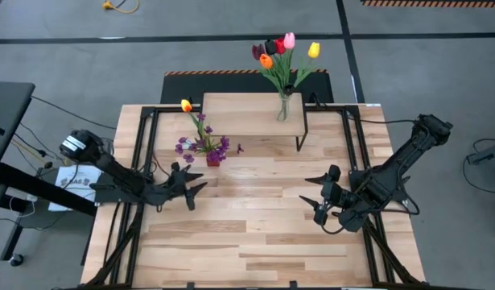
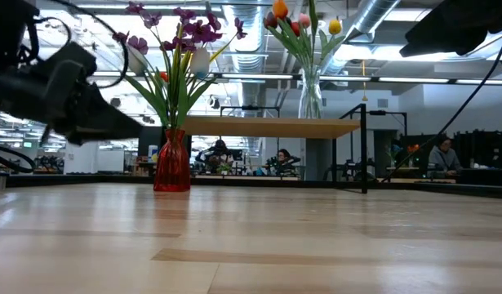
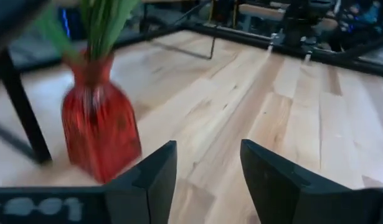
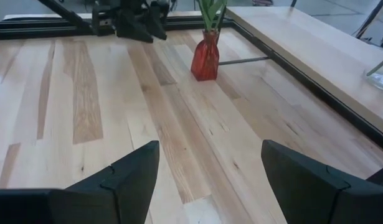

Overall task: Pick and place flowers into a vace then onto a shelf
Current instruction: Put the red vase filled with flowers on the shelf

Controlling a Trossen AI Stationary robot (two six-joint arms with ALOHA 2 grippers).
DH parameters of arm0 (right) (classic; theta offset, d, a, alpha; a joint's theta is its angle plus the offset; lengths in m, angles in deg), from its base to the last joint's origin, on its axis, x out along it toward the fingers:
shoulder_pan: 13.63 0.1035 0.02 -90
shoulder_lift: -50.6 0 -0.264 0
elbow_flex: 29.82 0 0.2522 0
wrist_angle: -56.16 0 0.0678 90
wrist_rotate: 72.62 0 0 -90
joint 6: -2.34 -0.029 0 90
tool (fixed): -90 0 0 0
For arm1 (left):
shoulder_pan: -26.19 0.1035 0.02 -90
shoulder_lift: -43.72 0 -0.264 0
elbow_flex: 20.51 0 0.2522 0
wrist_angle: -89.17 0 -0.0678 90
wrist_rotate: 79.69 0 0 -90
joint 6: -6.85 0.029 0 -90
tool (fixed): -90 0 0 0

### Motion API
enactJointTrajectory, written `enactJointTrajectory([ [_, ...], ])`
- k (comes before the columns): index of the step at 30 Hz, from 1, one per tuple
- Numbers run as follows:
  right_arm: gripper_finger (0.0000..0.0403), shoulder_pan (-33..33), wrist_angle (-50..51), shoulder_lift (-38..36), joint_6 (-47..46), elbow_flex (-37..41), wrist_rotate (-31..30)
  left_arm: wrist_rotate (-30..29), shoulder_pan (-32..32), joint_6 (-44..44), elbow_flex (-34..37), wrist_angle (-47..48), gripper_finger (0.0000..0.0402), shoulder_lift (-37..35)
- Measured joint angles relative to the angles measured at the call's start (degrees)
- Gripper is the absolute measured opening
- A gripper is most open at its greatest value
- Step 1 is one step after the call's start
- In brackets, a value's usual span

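Observation:
A red vase [image 1: 213,159] with purple sprigs and one yellow tulip stands on its base on the table, left of centre; it also shows in the low view [image 2: 172,162] and the left wrist view [image 3: 99,127]. A clear glass vase [image 1: 283,109] with red, pink, orange, yellow and maroon tulips stands on the shelf [image 1: 247,114]. My left gripper [image 1: 200,180] is open just near of the red vase, apart from it. My right gripper [image 1: 305,190] is open over the table's right half, pointing left, with nothing between its fingers.
The shelf's thin black legs [image 1: 299,137] stand right of the red vase. A black metal frame [image 1: 146,153] runs along the table's sides and far edge. Bare planks [image 1: 251,209] lie between the two grippers. People sit far behind the table [image 2: 442,155].

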Motion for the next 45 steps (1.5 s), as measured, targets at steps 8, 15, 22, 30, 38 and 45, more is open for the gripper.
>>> enactJointTrajectory([
  [8,0.0276,0.0,0.7,0.0,0.0,0.0,0.0,-10.1,-1.3,-23.3,-1.9,-0.3,0.0166,10.5],
  [15,0.0276,0.0,1.0,0.0,0.0,0.0,0.7,-13.6,-1.3,-20.0,-5.6,-0.8,0.0166,14.7],
  [22,0.0276,0.0,1.2,0.0,0.4,0.0,1.6,-16.1,-1.1,-15.4,-7.6,0.1,0.0166,14.6],
  [30,0.0276,0.0,2.5,0.0,0.4,0.0,1.6,-22.9,-1.1,-22.2,-7.8,2.3,0.0166,14.6],
  [38,0.0276,0.0,3.3,0.0,0.4,0.0,1.6,-27.4,0.2,-23.6,-12.8,14.8,0.0166,14.6],
  [45,0.0276,0.0,4.1,0.0,0.6,0.0,1.6,-30.2,0.6,-29.2,-16.1,28.9,0.0166,14.6],
])
